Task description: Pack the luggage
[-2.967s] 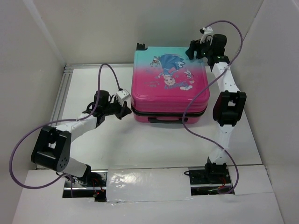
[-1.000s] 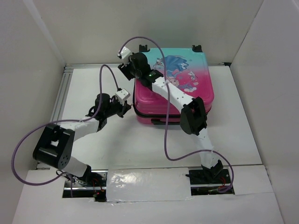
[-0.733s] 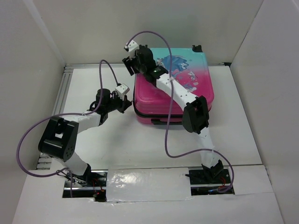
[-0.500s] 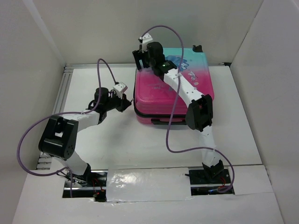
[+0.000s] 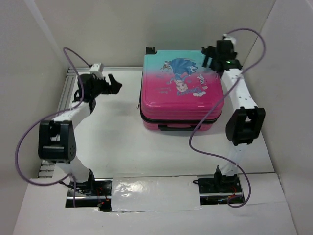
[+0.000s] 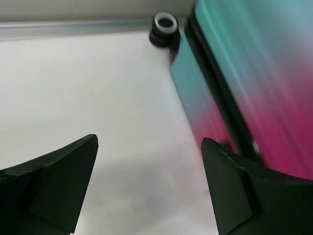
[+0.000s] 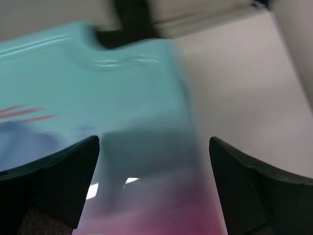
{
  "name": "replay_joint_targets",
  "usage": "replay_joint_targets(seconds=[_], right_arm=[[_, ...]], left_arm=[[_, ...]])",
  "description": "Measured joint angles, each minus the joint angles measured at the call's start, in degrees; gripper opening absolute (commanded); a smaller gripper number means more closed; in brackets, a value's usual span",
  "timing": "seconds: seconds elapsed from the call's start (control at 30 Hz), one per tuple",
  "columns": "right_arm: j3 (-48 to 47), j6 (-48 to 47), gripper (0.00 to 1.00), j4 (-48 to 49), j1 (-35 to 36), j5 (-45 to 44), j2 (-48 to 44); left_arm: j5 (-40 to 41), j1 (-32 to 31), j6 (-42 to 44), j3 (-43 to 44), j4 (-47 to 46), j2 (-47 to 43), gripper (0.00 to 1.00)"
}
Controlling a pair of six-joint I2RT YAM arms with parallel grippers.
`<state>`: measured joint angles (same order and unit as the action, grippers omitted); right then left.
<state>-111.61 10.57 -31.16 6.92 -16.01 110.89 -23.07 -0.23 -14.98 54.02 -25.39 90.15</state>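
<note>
The luggage (image 5: 181,98) lies flat and closed at the back middle of the table, teal at the far end, magenta-pink near me, cartoon figures on top. My left gripper (image 5: 116,84) hovers left of it, clear of the shell, open and empty. In the left wrist view the luggage's side (image 6: 230,83) and one black wheel (image 6: 164,27) lie ahead to the right of the left gripper (image 6: 149,143). My right gripper (image 5: 207,56) hangs open over the luggage's far right corner. The right wrist view shows the teal lid (image 7: 98,78) below the right gripper (image 7: 154,142), nothing held.
White walls close the table in on the left, back and right. An aluminium rail (image 5: 62,100) runs along the left edge. Purple cables loop from both arms; the right one (image 5: 195,142) hangs in front of the luggage. A taped strip (image 5: 154,192) lies between the arm bases.
The right arm swung from the luggage's far left corner across to its far right corner. The left arm drew back from the luggage's left side toward the back left. The left gripper opened.
</note>
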Motion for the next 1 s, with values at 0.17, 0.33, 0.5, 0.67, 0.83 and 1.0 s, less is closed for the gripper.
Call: replay_joint_targets(seconds=[0.17,0.33,0.5,0.67,0.83,1.0], right_arm=[[10.0,3.8,1.00,0.3,-11.5,-2.2,-6.8],[12.9,5.5,1.00,1.5,-12.2,-2.2,-6.3],[11.6,7.7,0.98,7.2,-13.1,-1.0,-2.1],[2.8,8.3,0.97,10.7,-13.7,0.6,6.7],[-10.6,6.1,0.96,11.5,-13.4,3.5,16.7],[-15.7,4.3,0.93,14.0,-13.4,8.1,20.6]], left_arm=[[6.8,-1.4,-5.8,23.5,8.0,15.5,0.97],[10.1,-5.2,-11.0,34.5,14.1,26.8,0.92],[11.7,-9.9,-13.4,38.2,20.3,33.4,0.88],[15.0,-14.1,-11.4,34.1,18.5,32.4,0.87],[15.5,-16.6,-7.3,14.6,8.5,22.0,0.87],[16.9,-21.0,-0.9,6.9,5.2,16.2,0.86]])
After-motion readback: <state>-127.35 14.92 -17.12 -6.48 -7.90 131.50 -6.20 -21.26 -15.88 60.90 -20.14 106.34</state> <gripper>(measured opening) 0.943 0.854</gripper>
